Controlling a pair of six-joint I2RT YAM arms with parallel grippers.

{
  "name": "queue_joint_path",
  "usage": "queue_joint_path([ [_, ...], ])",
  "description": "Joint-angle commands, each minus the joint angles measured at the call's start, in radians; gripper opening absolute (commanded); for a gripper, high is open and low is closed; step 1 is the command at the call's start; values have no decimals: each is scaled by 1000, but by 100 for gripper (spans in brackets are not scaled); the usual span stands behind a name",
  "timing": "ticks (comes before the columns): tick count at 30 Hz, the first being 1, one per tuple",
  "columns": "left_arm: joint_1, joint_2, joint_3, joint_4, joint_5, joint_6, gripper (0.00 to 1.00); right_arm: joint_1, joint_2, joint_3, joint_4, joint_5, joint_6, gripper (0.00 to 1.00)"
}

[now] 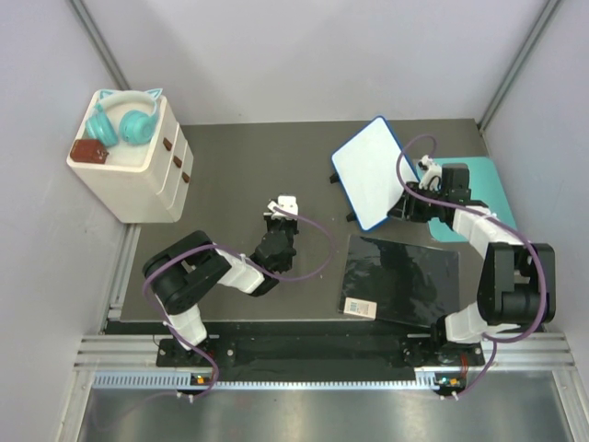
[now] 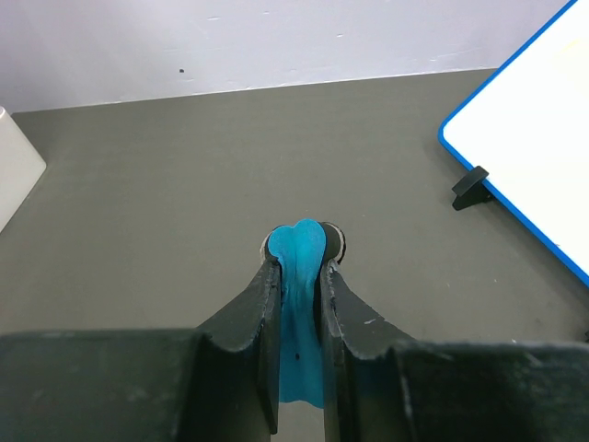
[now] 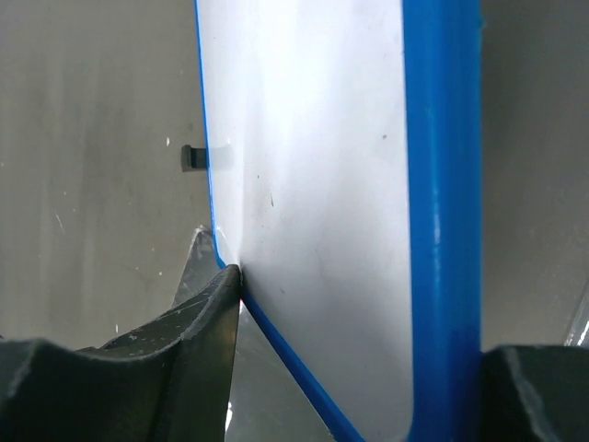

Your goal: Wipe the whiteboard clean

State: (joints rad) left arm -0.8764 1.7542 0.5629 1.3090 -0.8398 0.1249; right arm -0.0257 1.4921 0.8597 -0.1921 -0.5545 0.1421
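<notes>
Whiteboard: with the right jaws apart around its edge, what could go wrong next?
The whiteboard looks tilted; with the right gripper open around its rim, it could tip or drop. If the left gripper wipes with its cloth while nothing holds the board, it may skid.

Bare surface runs wide between the drawers at far left and the tilted whiteboard at far right. Ahead of the left fingers, which pinch a cloth, it lies open to the back wall. A black foot juts from the whiteboard's edge toward that lane. The whiteboard fills the gap between the right fingers. A sheet lies flat at near right.
</notes>
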Motion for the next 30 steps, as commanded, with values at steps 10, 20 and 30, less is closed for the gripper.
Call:
queue_joint_path([
  [10, 2, 18, -3, 216, -4, -10, 0, 21, -127, 58, -106, 42, -39, 61],
  [20, 8, -19, 17, 130, 42, 24, 0, 21, -207, 53, -133, 74, -26, 70],
  [30, 157, -113, 276, -824, 205, -370, 8, 21, -348, 4, -242, 179, 43, 72],
])
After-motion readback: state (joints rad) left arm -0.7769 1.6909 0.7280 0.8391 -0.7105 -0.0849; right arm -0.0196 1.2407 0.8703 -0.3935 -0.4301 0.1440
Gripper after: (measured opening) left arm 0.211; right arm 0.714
